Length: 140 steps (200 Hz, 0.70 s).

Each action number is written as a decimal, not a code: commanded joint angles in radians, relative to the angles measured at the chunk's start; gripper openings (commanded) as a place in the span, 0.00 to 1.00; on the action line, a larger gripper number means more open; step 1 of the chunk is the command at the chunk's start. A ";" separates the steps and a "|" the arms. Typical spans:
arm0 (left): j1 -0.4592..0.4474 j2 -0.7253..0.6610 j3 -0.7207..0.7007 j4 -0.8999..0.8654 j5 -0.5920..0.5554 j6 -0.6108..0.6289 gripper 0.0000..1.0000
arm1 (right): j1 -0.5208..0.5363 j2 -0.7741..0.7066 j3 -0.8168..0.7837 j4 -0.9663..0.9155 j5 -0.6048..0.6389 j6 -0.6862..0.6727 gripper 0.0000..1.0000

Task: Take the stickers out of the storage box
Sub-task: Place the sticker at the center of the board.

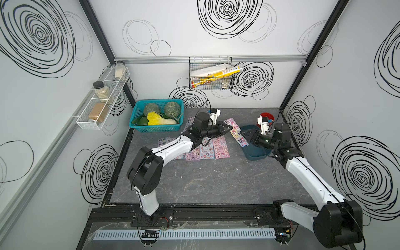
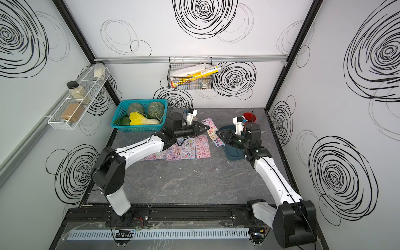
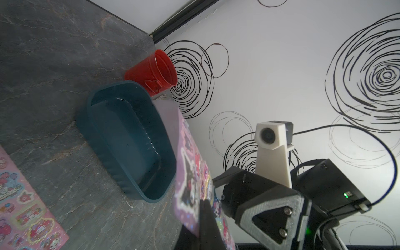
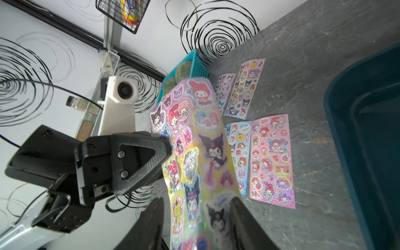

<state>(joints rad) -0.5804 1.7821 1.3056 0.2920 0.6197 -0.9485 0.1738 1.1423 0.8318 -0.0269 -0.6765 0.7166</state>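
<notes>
- The storage box [image 1: 257,154] sits by the bench's [image 1: 216,179] right edge, near the far right corner.
- Flat stickers [image 1: 220,148] lie in rows toward the bench's far middle.
- One lifted sheet [image 1: 237,135] hangs above the bench, just beside the box.
- The left gripper [image 1: 229,128] pinches that sheet.
- The right gripper [image 1: 246,136] has its jaws spread, with the sheet between them.

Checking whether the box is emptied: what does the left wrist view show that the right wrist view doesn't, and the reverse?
Left wrist only: the storage box interior, no sheets visible inside, and the red cup. Right wrist only: the blue basket and the whole left gripper, shut on the lifted sticker sheet. Both: that sheet, the box, stickers lying on the table.
</notes>
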 commanded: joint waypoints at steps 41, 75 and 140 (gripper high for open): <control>0.145 -0.058 0.081 -0.264 0.350 0.296 0.00 | 0.000 0.114 0.055 0.012 -0.237 -0.108 0.77; 0.176 -0.064 0.113 -0.388 0.524 0.437 0.00 | -0.001 0.151 0.050 0.089 -0.391 -0.132 0.89; 0.165 -0.045 0.159 -0.469 0.645 0.523 0.00 | 0.026 0.172 0.009 0.165 -0.531 -0.153 0.92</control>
<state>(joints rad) -0.4095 1.7557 1.4303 -0.1631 1.1778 -0.4801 0.1913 1.3056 0.8543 0.1009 -1.1320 0.6044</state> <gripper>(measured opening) 0.047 0.916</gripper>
